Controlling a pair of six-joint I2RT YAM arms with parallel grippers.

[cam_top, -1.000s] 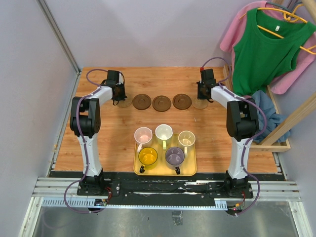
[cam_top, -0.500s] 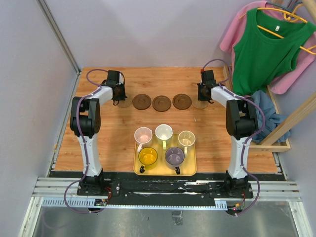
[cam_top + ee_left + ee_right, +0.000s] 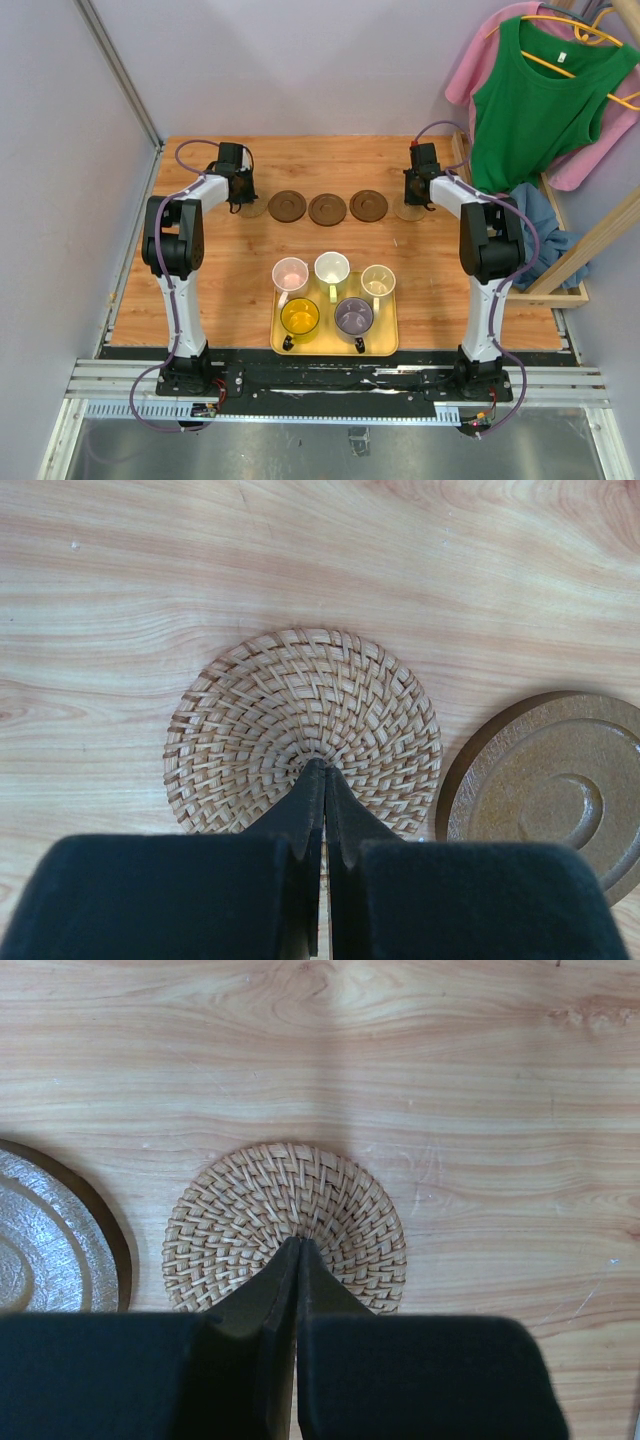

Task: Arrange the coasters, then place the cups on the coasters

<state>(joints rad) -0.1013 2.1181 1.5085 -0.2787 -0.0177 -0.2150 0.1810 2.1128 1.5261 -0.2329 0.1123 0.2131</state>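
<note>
Left end effector (image 3: 322,780) sat shut and empty over left woven coaster (image 3: 300,695); right end effector (image 3: 298,1252) likewise over right woven coaster (image 3: 285,1190), probably to square the row; 5 cups (image 3: 332,268) stood unplaced.

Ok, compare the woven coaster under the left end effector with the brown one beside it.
The woven coaster is pale tan wicker; the brown coaster is dark, solid, ring-grooved. The left end effector is over the woven coaster, not the brown coaster. Both are round and flat.

The left arm (image 3: 178,262) and right arm (image 3: 487,262) have white links with black joints and bases; a purple cable (image 3: 180,153) trails each. Their end effector fingers (image 3: 300,825) are black.
</note>
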